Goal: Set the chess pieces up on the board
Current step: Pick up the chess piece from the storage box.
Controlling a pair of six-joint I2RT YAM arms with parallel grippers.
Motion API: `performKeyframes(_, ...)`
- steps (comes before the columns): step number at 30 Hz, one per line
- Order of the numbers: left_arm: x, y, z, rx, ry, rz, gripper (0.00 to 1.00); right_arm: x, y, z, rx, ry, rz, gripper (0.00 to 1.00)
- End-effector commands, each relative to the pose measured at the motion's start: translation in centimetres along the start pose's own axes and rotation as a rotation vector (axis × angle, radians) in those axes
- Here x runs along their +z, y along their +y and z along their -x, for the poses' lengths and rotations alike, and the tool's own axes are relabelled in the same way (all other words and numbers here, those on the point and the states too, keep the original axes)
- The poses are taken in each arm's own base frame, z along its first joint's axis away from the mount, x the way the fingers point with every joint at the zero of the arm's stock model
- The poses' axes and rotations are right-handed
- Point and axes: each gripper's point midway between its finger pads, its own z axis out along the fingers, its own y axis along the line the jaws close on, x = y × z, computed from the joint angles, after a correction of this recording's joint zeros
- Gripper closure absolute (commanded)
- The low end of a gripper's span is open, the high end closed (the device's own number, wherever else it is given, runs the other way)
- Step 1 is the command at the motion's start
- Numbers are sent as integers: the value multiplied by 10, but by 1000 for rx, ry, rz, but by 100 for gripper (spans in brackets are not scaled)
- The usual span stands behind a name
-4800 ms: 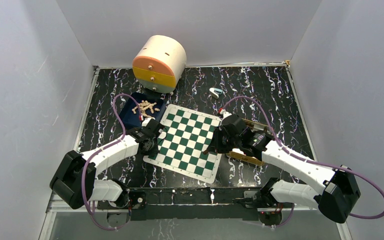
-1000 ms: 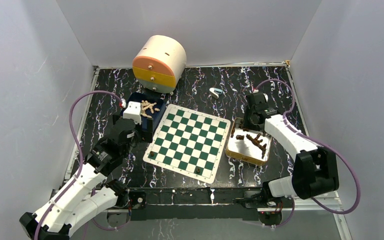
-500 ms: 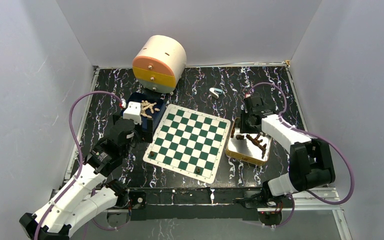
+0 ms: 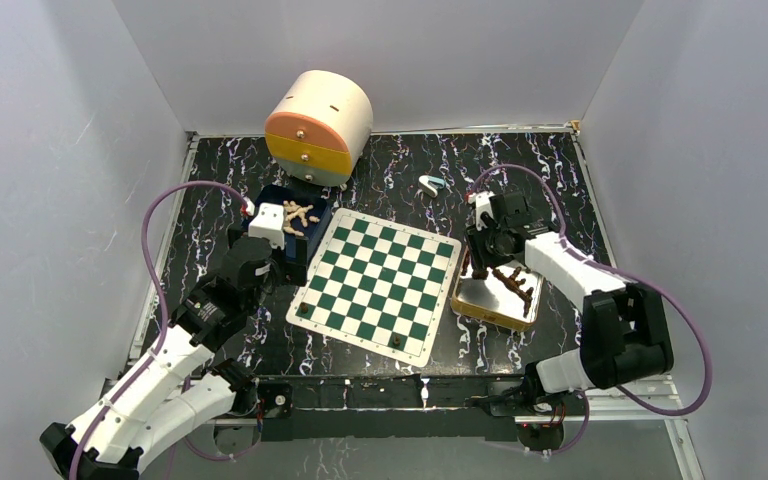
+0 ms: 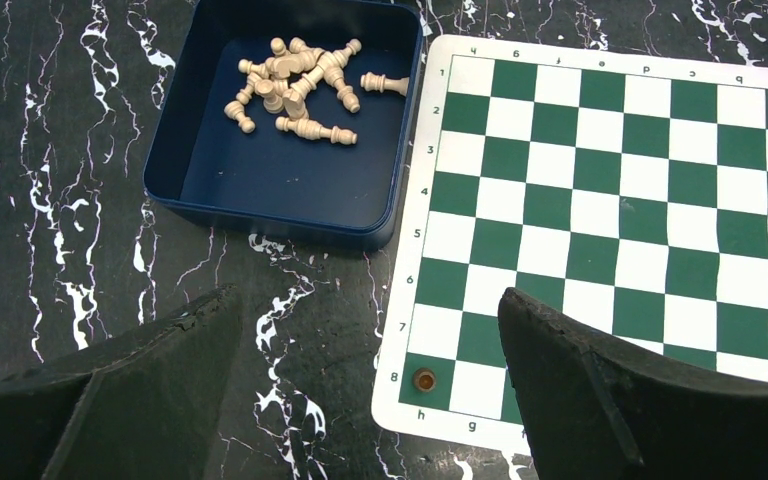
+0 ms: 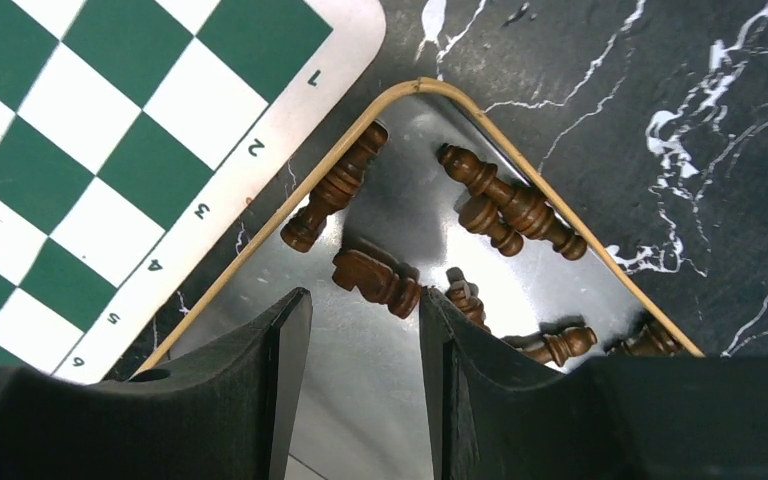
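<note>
Hovering over the silver tray (image 6: 405,180) just beside the right edge of the board (image 4: 375,285), the right jaws stood only narrowly parted, with nothing between them; a dark knight (image 6: 375,278) lay on the tray just ahead of the gap; the other dark brown pieces (image 6: 510,205) lay on their sides around it. The left jaws gaped wide and held nothing, poised above the black marbled bench (image 5: 80,250) near the blue box (image 5: 270,215); that box sat just beside the board's left edge and held the pale beige pieces (image 5: 300,85) in a loose heap. One dark piece (image 5: 423,379) stood on the board's near left corner square; a second dark piece (image 4: 397,342) stood by its near right corner. A round drawer cabinet (image 4: 318,127) stood at the bench's far side.
</note>
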Motion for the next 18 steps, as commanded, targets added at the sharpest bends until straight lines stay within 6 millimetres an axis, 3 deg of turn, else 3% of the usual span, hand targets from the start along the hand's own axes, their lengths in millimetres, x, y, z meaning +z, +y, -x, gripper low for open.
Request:
performKeyframes(1, 0, 1, 5, -1, -17, 4, 5, 6, -2, 4, -101, 27, 33, 47)
performKeyframes(9, 0, 2, 4, -1, -16, 12, 5, 22, -3, -6, -144, 89, 50, 46)
performKeyframes(18, 0, 1, 3, 0, -13, 9, 5, 25, -7, -10, -181, 86, 39, 49)
